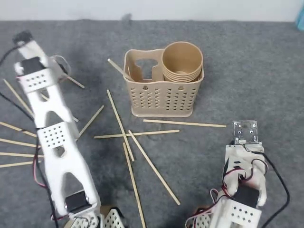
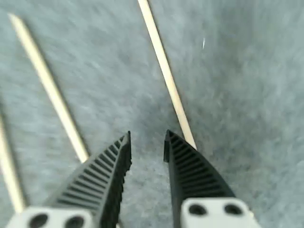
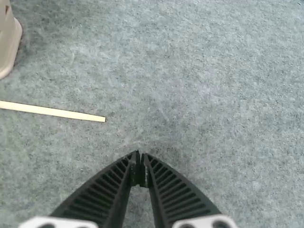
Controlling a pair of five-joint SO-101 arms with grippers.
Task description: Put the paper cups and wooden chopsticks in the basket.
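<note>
Fingers on the left gripper [image 2: 147,138] stand a little apart, nothing between them, tips low over grey carpet [image 2: 237,95]. One chopstick [image 2: 164,71] runs out from under one finger; a second chopstick [image 2: 50,88] lies apart from it on the other side. Right gripper [image 3: 141,159]: tips pressed together, empty, over carpet; end of a long chopstick [image 3: 52,112] lies near, not touching, with a corner of the basket [image 3: 7,42] beyond it. High view: basket [image 1: 159,97] upright mid-table, two compartments. Stack of paper cups [image 1: 182,61] nested in the compartment on the right arm's side. A leaning chopstick [image 1: 118,69] sticks out of the other compartment, tilted toward the left arm [image 1: 45,104]. Long chopstick [image 1: 184,123] flat just in front of the basket. Loose chopsticks [image 1: 126,135] crossed on the carpet between basket and arm bases; more around and under the left arm. Right arm [image 1: 244,161] sits at the near right, well apart from the basket.
</note>
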